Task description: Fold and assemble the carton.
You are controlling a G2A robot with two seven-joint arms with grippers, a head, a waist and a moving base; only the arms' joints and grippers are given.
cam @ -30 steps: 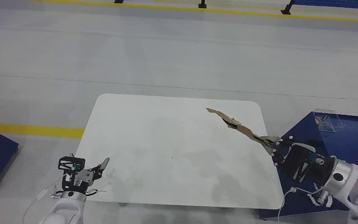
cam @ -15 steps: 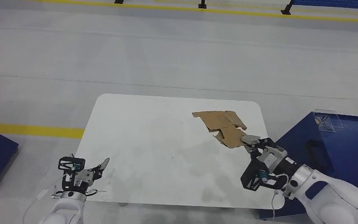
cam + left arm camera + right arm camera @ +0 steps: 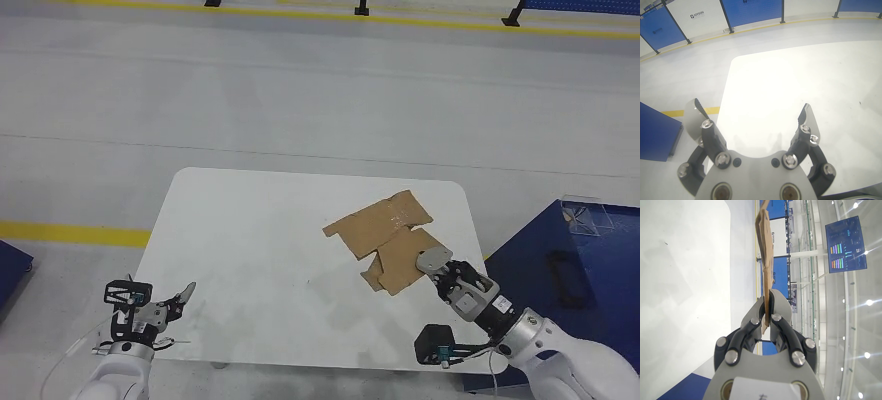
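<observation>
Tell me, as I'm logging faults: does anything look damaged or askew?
The carton is flat, turned crooked to the edges of the table, pinched at one flap by the right tool. Edge-on, it looks slightly bowed. No tear shows.

- The carton [image 3: 385, 232] is brown cardboard, matt and slightly rough, with creased fold lines.
- My right gripper [image 3: 768, 298] has smooth, satin grey metal fingers [image 3: 780, 302] on black plastic links.
- My left gripper [image 3: 751, 109] is the same grey metal, with ribbed dark pads [image 3: 698, 108] and shiny screws.
- The table [image 3: 250, 260] is smooth matt white.
</observation>
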